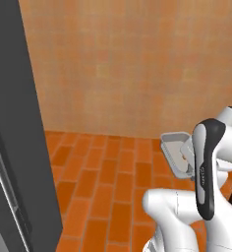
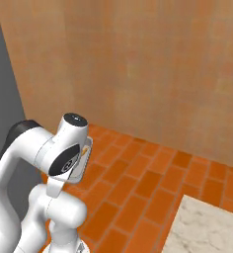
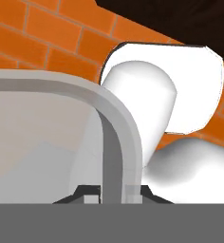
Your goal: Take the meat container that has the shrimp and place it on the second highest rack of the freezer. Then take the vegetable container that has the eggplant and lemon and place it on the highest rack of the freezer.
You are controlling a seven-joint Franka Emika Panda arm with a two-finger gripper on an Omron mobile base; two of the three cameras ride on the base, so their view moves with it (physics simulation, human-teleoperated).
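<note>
A shallow grey container (image 1: 176, 147) hangs above the brick floor, held by its rim. In the hand view its rounded rim (image 3: 115, 142) runs down between my two dark finger tips, and my gripper (image 3: 114, 192) is shut on it. From the right base view the container (image 2: 85, 160) peeks out behind my arm's upper link, and a small orange bit (image 2: 84, 148) shows at its top edge; I cannot tell whether that is the shrimp. The rest of its contents are hidden. The eggplant, the lemon and the freezer racks are out of view.
A tall dark grey appliance panel (image 1: 14, 128) stands close on the left, also seen at the left edge as the panel (image 2: 2, 84). An orange tiled wall (image 1: 137, 64) closes the back. A marble counter corner (image 2: 207, 230) lies at the lower right.
</note>
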